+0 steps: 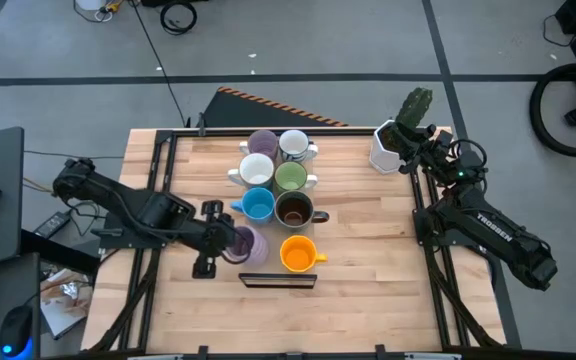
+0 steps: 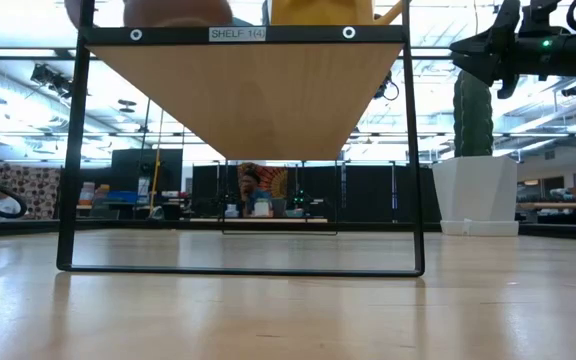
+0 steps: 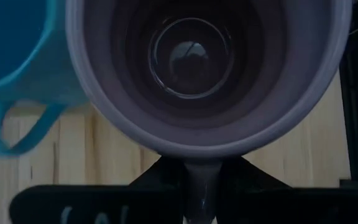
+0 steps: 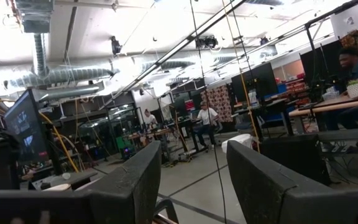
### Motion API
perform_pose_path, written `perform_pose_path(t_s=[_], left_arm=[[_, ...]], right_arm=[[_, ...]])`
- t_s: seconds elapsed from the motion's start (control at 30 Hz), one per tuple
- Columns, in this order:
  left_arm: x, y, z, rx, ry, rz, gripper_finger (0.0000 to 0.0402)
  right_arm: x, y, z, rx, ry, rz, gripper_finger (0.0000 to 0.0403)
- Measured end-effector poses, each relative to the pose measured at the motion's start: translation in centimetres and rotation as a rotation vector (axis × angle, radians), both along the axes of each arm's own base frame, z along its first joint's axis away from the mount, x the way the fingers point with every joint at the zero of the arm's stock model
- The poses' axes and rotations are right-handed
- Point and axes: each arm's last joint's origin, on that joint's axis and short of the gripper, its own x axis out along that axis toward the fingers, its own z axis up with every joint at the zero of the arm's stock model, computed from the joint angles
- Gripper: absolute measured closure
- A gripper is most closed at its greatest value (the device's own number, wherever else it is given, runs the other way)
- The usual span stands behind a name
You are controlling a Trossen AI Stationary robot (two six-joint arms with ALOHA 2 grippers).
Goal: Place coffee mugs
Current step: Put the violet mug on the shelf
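The left gripper [image 1: 230, 243] pinches a glossy, round purple mug [image 1: 245, 243] by its handle, just beside the smooth blue mug [image 1: 257, 205] and well apart from the faceted white cactus pot [image 1: 386, 148]. Beside that pot, the right gripper [image 1: 415, 140] hangs spread and empty.

The desk [image 1: 368, 260] is pale wood with a planked grain, framed by black rails. On it the mugs show purple [image 1: 262, 141], white [image 1: 293, 146], off-white [image 1: 257, 170], light green [image 1: 290, 178], blue [image 1: 258, 204], dark brown [image 1: 294, 210] and orange [image 1: 298, 253]. Another purple mug [image 1: 244, 244] sits at the black left hand [image 1: 218, 238]. The pot [image 1: 385, 148] is white, its cactus [image 1: 415, 106] green. Beyond the far edge lies an orange-and-black striped strip [image 1: 278, 105].
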Motion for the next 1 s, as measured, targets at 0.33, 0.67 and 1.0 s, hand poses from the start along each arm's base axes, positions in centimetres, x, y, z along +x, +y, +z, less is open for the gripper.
perform_pose_path(t_s=[0.33,0.67,1.0], left_arm=[[1.9,-0.7,-1.7,0.049,0.039,-0.046,0.0351],[2.6,-0.9,-1.9,0.048,0.020,-0.046,0.0351],[2.7,-0.8,-1.8,0.065,-0.010,-0.024,0.0333]], right_arm=[[0.0,0.0,0.0,0.000,0.000,0.000,0.0214],[0.0,0.0,0.0,0.001,-0.002,-0.003,0.0214],[0.0,0.0,0.0,0.000,-0.002,-0.003,0.0214]])
